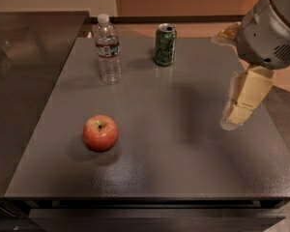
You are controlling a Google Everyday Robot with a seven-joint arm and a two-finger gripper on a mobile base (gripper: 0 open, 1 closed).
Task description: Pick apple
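Observation:
The apple (100, 132) is round and red with yellowish patches and a short dark stem. It sits on the grey table (183, 153), front left. My gripper (233, 117) hangs from the arm at the right side, above the table's right part, pointing down. It is far to the right of the apple and holds nothing that I can see.
A clear water bottle (108, 50) with a white cap stands at the back left of the table. A green can (165, 44) stands at the back middle. A darker counter (24, 81) adjoins the table on the left.

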